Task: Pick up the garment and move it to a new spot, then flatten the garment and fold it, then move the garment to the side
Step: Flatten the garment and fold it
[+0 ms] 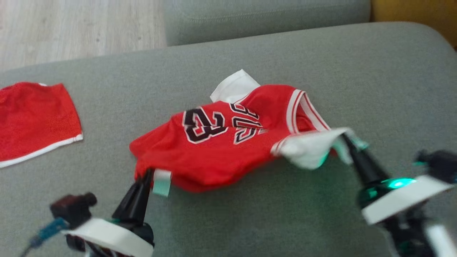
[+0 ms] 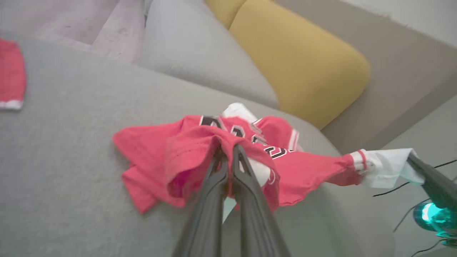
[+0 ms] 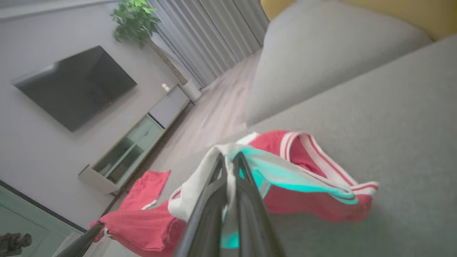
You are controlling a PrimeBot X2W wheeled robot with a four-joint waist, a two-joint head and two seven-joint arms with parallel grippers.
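Jersey (image 1: 214, 150) lies crumpled mid-sofa (image 1: 250, 221). Left gripper (image 1: 147, 175) pinches its red hem; right gripper (image 1: 346, 139) pinches its white sleeve. The pick-up is in hand. Next, I judge, both must lift evenly and carry it to a new spot.

Red shorts (image 1: 35, 117) lie on the seat of the grey sofa (image 1: 250, 221); a yellow cushion (image 2: 303, 60) leans against its backrest; wooden floor (image 1: 71, 28) lies beyond it.
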